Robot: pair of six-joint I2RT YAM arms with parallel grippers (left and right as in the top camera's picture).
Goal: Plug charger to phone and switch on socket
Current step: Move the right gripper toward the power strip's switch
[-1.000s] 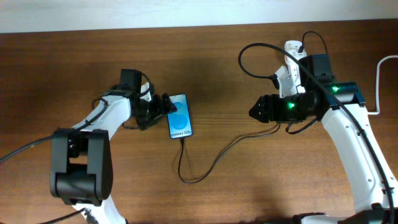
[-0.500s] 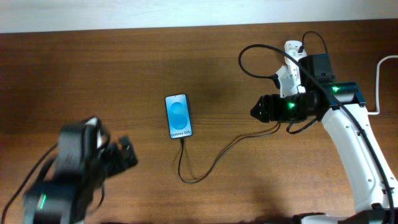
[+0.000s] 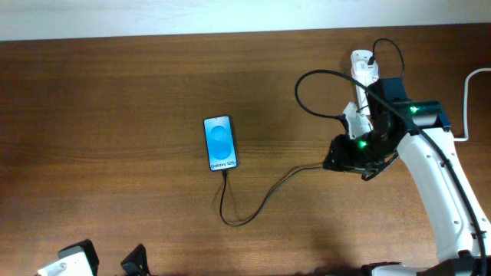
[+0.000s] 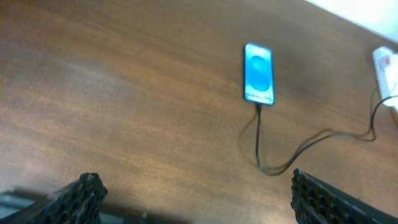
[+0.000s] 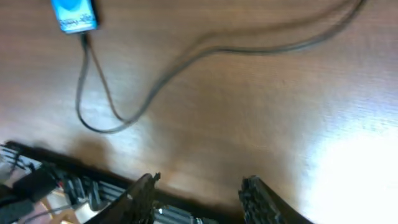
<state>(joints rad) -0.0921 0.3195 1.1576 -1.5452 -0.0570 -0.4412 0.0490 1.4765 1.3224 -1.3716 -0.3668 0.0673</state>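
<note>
The phone (image 3: 220,142) lies flat mid-table, blue screen up; it also shows in the left wrist view (image 4: 259,73) and the right wrist view (image 5: 73,15). The thin black charger cable (image 3: 261,201) runs from the phone's lower end in a loop to the right; its tip sits at the phone's bottom edge. The white socket (image 3: 361,73) lies at the back right, partly under my right arm. My right gripper (image 5: 200,190) is open and empty above bare table, just in front of the socket (image 3: 337,159). My left gripper (image 4: 194,193) is open and empty at the table's front left edge (image 3: 136,259).
A thick white lead (image 3: 468,92) runs off the right edge. A black cable loops behind the socket (image 3: 307,84). The table's front edge with dark gear below shows in the right wrist view (image 5: 56,180).
My left arm has pulled away from the phone, back to the front left corner. My right gripper has turned and dropped a little toward the front. The phone has not moved.
</note>
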